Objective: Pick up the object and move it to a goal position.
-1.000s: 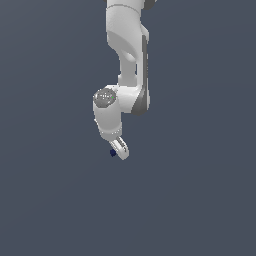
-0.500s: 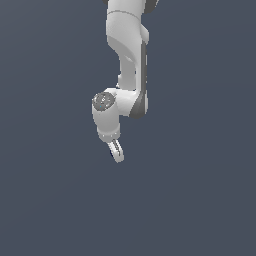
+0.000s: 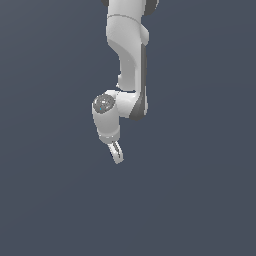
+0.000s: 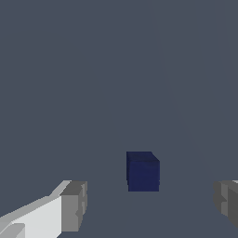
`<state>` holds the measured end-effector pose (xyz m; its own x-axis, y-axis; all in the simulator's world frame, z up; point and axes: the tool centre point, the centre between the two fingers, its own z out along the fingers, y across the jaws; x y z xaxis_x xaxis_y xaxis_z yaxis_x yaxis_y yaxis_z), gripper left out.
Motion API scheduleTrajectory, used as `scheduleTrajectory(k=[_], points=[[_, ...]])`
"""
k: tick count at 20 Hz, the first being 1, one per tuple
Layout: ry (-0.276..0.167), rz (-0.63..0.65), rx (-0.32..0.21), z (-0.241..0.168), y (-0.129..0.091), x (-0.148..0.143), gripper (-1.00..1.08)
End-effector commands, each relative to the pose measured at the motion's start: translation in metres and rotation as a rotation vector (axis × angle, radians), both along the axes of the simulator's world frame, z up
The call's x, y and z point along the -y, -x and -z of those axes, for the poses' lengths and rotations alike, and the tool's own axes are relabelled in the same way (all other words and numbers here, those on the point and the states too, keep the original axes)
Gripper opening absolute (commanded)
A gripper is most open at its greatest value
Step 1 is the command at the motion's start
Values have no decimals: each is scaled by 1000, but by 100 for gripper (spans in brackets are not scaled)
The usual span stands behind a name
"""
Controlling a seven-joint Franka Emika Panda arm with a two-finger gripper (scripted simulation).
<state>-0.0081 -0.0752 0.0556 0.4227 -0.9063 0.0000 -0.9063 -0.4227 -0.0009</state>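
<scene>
Wrist view, near to far: we see the gripper spread wide, one grey finger pad at one side and the other at the opposite margin, nothing pinched. Between them, slightly nearer the first pad and touching neither, the dark navy cube rests on the plain grey surface. The cube has no long axis; it sits squarely in the gap, so we judge a straight descent suffices. No surface edge or obstacle appears. In the exterior view the cube is hidden.

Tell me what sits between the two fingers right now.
The dark blue cube, with bare floor either side; neither finger touches it. Only the wrist view shows this.
</scene>
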Motion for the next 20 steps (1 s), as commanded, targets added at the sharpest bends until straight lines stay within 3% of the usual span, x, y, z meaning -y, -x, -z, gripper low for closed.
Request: scheduleTrajectory(k=[1, 11, 12, 20], points=[[0, 1, -1, 10, 1, 0, 100], [0, 4, -1, 43, 0, 0, 100], [0, 4, -1, 43, 0, 0, -100], [0, 4, -1, 43, 0, 0, -100]])
